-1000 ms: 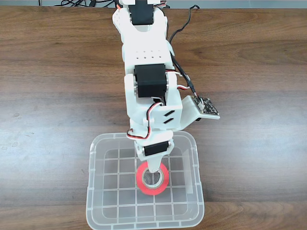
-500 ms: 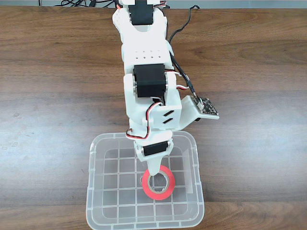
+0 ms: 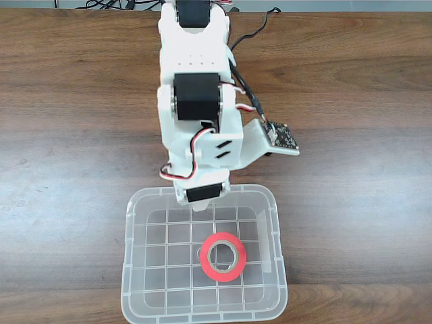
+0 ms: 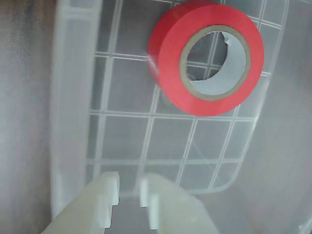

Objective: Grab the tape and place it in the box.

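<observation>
The counter (image 3: pixel 351 81) is being shown from above in the fixed view as a dark brown wooden surface, its grain running left to right in long horizontal bands. A few small pale marks are being seen on it near the left edge of that view. Light is being reflected softly across its middle band. At the far edge of the counter, black cables (image 3: pixel 108 5) are being seen lying bunched against a pale strip beyond the wood. In the wrist view, a blurred strip of the same counter (image 4: pixel 22 97) is being seen along the left edge, its brown grain being rendered greyish and out of focus.
</observation>
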{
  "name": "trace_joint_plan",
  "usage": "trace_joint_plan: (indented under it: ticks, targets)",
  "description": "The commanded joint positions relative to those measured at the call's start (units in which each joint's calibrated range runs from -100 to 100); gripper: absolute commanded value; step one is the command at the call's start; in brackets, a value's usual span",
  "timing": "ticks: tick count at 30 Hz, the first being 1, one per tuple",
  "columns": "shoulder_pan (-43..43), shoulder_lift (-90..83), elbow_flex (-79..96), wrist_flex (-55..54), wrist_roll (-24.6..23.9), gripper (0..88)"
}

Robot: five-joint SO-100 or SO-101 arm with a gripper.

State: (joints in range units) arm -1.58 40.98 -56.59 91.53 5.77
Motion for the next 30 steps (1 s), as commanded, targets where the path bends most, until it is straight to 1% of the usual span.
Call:
trace_joint_plan:
  ticks: [1, 5, 8, 13, 20, 23, 30]
  targets:
    - [0.26, -16.52, -5.48, 8.39, -0.39, 1.3]
    - [0.92, -24.08, -2.33, 8.47, -1.18, 1.3]
    - [0.92, -31.16, 4.6, 8.47, -1.13, 1.3]
    - [0.26, -46.77, 25.18, 8.47, -1.13, 1.3]
    - [0.19, -70.34, 58.91, 7.36, -1.02, 1.3]
    - [0.19, -78.47, 72.66, 2.48, -1.07, 1.3]
    - [0.19, -95.28, 105.95, -15.93, -1.13, 1.3]
